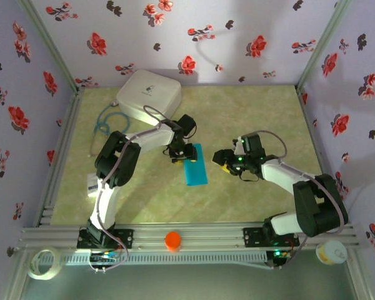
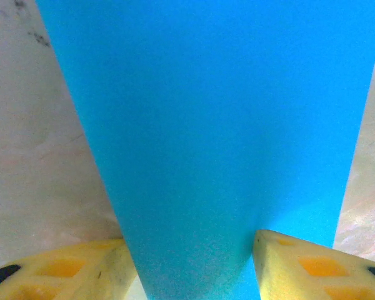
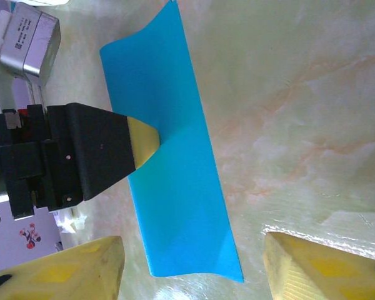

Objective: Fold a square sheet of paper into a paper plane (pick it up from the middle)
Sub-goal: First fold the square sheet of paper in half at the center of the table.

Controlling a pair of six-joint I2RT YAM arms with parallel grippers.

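Observation:
The turquoise-blue paper (image 1: 195, 165) lies mid-table as a narrow lengthwise strip, not a dart shape. My left gripper (image 1: 180, 156) is at its far left edge. In the left wrist view the paper (image 2: 212, 125) runs between the spread yellow fingers of the left gripper (image 2: 194, 275); the right fingertip (image 2: 300, 262) rests on it. From the right wrist, a left fingertip (image 3: 144, 139) presses the paper (image 3: 175, 187), whose left edge curls up. My right gripper (image 3: 190, 272) is open, hovering just right of the strip's middle.
A white rounded box (image 1: 149, 94) stands at the back left with a blue looped tube (image 1: 105, 122) beside it. A small white box (image 1: 92, 185) lies by the left arm. An orange cap (image 1: 172, 240) sits on the front rail. Walls enclose three sides.

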